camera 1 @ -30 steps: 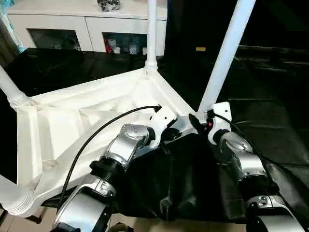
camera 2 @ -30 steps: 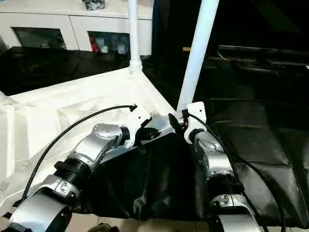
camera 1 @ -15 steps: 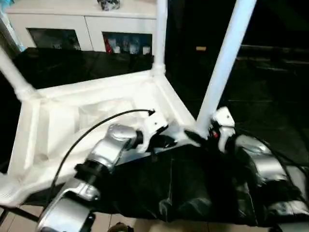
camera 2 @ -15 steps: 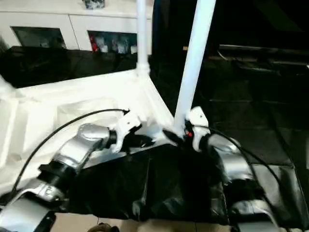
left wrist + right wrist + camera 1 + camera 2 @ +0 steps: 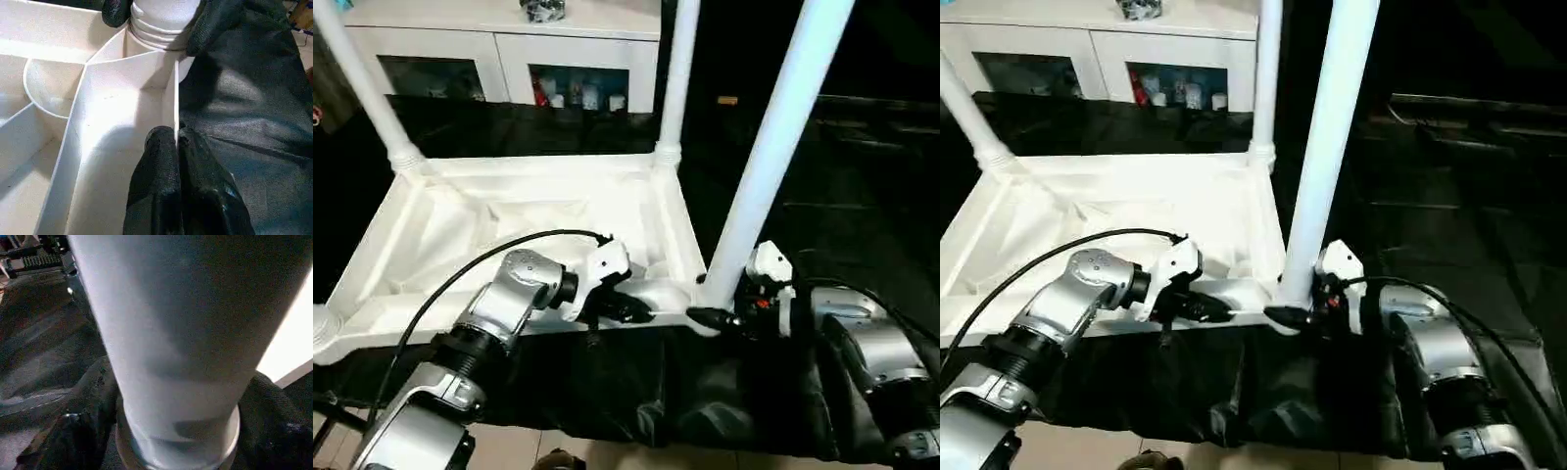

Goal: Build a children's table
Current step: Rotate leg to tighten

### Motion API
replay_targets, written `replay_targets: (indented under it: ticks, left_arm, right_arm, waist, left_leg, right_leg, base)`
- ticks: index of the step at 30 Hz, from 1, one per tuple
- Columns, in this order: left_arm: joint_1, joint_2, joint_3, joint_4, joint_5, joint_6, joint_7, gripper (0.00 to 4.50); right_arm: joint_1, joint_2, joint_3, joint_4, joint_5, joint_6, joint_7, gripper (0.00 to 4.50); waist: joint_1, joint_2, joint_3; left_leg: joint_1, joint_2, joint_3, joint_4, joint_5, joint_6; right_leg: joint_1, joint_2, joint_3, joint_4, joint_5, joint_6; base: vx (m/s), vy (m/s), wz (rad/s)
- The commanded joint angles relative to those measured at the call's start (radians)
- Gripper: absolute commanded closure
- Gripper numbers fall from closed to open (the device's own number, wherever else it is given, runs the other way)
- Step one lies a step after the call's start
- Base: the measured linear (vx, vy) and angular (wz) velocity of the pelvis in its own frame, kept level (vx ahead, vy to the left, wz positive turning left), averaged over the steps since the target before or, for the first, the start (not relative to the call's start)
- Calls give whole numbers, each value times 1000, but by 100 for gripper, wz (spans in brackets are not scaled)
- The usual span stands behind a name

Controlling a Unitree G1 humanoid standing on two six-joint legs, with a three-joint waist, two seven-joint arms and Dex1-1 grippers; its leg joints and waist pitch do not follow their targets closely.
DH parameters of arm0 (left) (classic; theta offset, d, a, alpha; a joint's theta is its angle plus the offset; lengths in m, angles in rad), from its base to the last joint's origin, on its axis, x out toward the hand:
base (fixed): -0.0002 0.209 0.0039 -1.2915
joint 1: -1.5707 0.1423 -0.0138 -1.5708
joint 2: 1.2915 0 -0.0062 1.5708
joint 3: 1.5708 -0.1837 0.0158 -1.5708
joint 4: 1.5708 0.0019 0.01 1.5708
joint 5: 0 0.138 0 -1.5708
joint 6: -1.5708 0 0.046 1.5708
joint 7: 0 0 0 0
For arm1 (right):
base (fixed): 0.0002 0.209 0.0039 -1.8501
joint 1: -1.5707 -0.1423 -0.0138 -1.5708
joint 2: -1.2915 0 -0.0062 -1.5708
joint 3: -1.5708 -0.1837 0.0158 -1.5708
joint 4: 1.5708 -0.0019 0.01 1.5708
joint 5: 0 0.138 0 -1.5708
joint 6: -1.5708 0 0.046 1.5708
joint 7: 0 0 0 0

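The children's table lies upside down on black cloth, its white top (image 5: 509, 215) facing me with the ribbed underside. White legs stand up from the corner sockets: one at the near right corner (image 5: 773, 147), one at the far right (image 5: 677, 78), one at the far left (image 5: 362, 88). My left gripper (image 5: 641, 313) is shut on the thin near rim (image 5: 173, 98), just left of the near right corner. My right gripper (image 5: 715, 315) clasps the base of the near right leg (image 5: 181, 333), a black finger (image 5: 83, 431) pressed on each side of it.
A white cabinet with glass doors (image 5: 509, 49) stands behind the table. Black cloth (image 5: 862, 196) covers the work surface and hangs over its near edge. Pale floor (image 5: 558, 446) shows below. The near left socket (image 5: 318, 328) sits at the picture's left edge.
Both arms have drawn the near right corner toward me, and the table top has swung round until its near rim lies square to me. The left grip on the rim has held.
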Motion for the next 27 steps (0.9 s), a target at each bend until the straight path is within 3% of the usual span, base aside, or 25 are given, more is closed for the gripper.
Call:
replay_targets:
  ticks: [1,10,11,14,15,17,22,27]
  left_arm:
    - [-15,-15,-26,-15,-4,-9,-8,450]
    - [-15,-31,-16,-10,5,-7,30,450]
    - [-22,-65,-1,2,15,9,106,450]
    - [-33,-100,10,20,26,21,177,450]
    - [-37,-113,14,27,30,25,200,450]
    - [-56,-157,26,58,39,35,278,450]
    - [-104,-285,55,127,68,58,494,450]
    - [-116,-325,56,154,88,49,562,450]
  right_arm:
    - [5,10,43,-43,2,14,42,153]
    - [25,32,48,-63,4,21,10,182]
    - [8,88,12,-11,-16,2,-120,182]
    - [-14,137,-18,47,-44,-19,-251,183]
    - [-22,151,-26,66,-56,-30,-295,183]
    - [-43,194,-51,112,-67,-23,-405,183]
    - [-87,322,-125,174,-57,12,-655,184]
    - [-109,365,-137,203,-72,0,-731,184]
  waist:
    - [-1,-5,-62]
    - [0,-7,-62]
    - [-1,-8,-62]
    - [-9,-9,-60]
    - [-16,-8,-57]
    - [-22,-9,-56]
    - [-28,-9,-60]
    - [-25,-7,-65]
  left_leg:
    - [27,65,-32,-74,-241,40]
    - [27,65,-33,-74,-242,38]
    - [28,66,-33,-75,-242,36]
    - [29,63,-36,-79,-276,12]
    - [31,61,-38,-81,-307,-10]
    - [32,60,-40,-83,-322,-17]
    - [31,57,-38,-80,-299,-14]
    - [25,56,-35,-75,-234,20]
  right_leg:
    - [38,-64,37,-74,-175,-256]
    - [38,-65,37,-75,-182,-253]
    - [36,-65,38,-75,-185,-251]
    - [35,-69,38,-83,-255,-237]
    - [31,-69,37,-89,-317,-221]
    - [30,-68,38,-94,-340,-206]
    - [30,-64,39,-93,-297,-200]
    - [37,-62,38,-83,-166,-219]
  base:
    - [0,0,0]
    - [0,0,0]
    - [0,0,0]
    - [0,0,0]
    - [0,0,0]
    - [0,0,0]
    - [0,0,0]
    - [0,0,0]
